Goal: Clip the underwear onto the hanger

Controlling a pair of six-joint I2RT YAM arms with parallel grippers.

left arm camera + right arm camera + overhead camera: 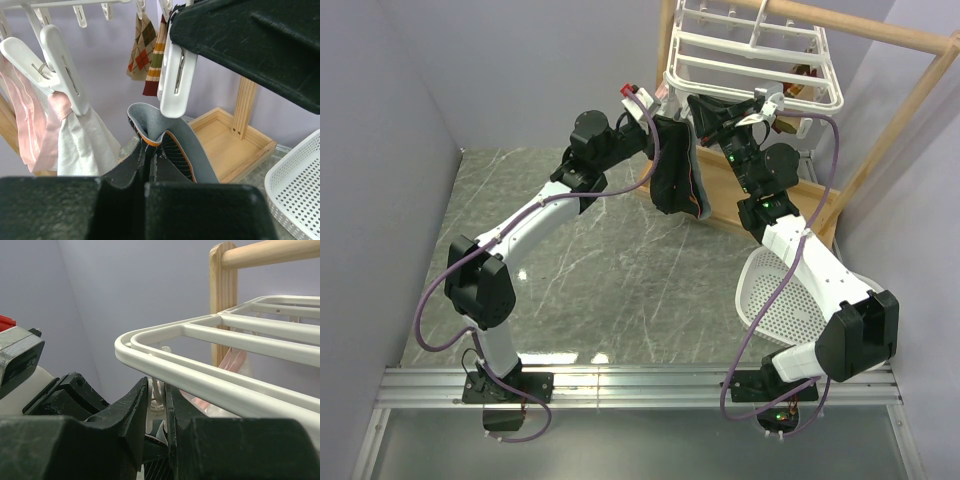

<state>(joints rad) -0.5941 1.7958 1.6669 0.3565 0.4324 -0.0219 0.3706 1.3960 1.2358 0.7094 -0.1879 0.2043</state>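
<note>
The black underwear hangs bunched from my left gripper, just below the front corner of the white hanger. In the left wrist view my left gripper is shut on the underwear at its orange-trimmed waistband. That edge rises to the tip of a white clip; I cannot tell if the clip bites it. My right gripper reaches in from the right. In its own view the right gripper is shut on that clip, under the hanger rail.
The hanger hangs on a light wooden frame with a tray base. A white perforated basket lies by the right arm. Pink and white cloth and argyle socks hang from other clips.
</note>
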